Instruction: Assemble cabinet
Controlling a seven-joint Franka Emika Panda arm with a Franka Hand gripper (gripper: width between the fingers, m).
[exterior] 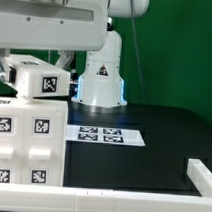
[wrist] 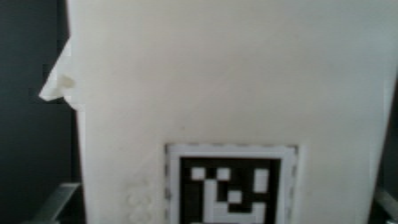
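A white cabinet piece (wrist: 214,90) with a black-and-white tag fills the wrist view and spans the whole gap between my gripper's (wrist: 217,206) fingers, which show only as dark slivers at the picture's corners. The gripper is shut on this piece across its width. In the exterior view the same tagged piece (exterior: 42,79) hangs under the arm at the exterior view's left, just above and behind a larger white cabinet body (exterior: 27,141) with several tags. Whether the two touch is hidden from me.
The marker board (exterior: 108,135) lies flat on the black table in the middle. The robot base (exterior: 101,79) stands behind it. A white edge (exterior: 201,181) shows at the exterior view's lower right, and a green wall closes the back.
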